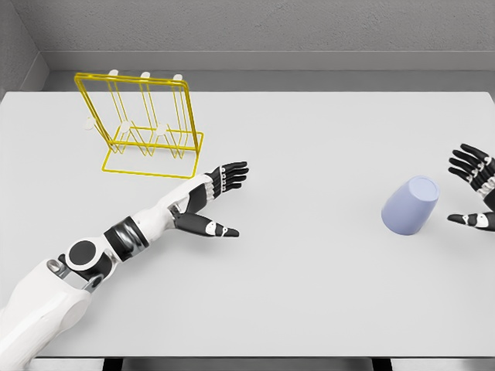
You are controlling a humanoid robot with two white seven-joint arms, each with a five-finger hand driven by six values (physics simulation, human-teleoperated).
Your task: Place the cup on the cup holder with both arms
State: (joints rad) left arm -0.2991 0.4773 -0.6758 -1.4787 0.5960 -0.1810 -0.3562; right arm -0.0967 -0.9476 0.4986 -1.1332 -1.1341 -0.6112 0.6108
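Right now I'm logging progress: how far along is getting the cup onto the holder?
Nothing looks finished. The lavender cup stands upside down on the table, far right of the yellow wire cup holder, whose pegs are bare. In hand: the right hand is open beside the cup, apart from it; the left hand lies open near the holder. Left: grasping, handing across and hanging the cup.

One cup, one yellow wire cup holder, one table, two hands
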